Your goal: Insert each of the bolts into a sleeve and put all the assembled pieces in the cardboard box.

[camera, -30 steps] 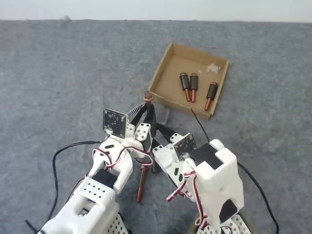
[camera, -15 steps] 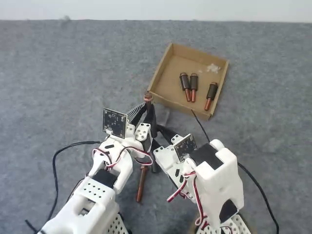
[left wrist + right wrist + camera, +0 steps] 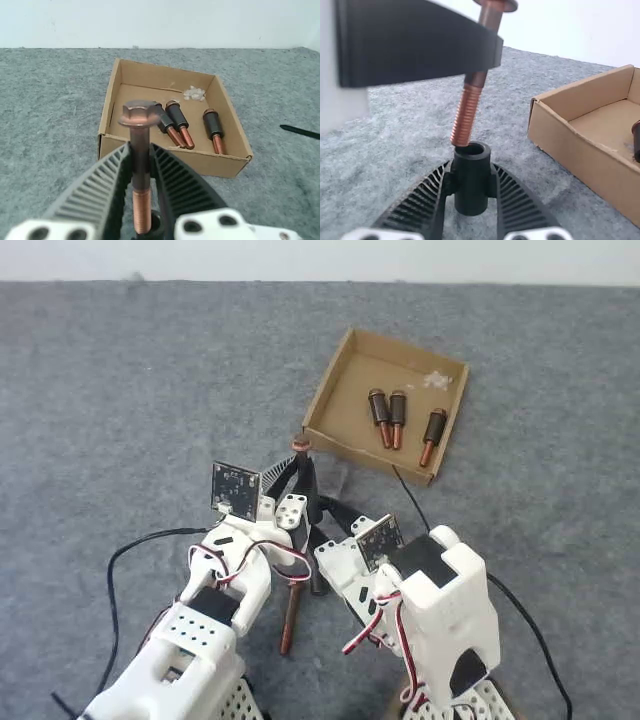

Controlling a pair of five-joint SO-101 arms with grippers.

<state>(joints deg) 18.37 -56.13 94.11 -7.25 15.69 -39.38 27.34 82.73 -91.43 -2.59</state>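
In the box (image 3: 329, 382), three assemblies (image 3: 397, 412); left claw (image 3: 140, 150) grips bolt (image 3: 138, 115); right claw (image 3: 471, 174) grips sleeve (image 3: 470, 197).

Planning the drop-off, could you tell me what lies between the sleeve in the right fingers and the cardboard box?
In the right wrist view, the stretch between the sleeve and the cardboard box is bare grey carpet.

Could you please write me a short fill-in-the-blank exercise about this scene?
1. The left hand is shut on an upright copper ____.
2. The right hand is shut on a black ____.
3. The box holds ____ assembled pieces.
Missing words: bolt; sleeve; three.
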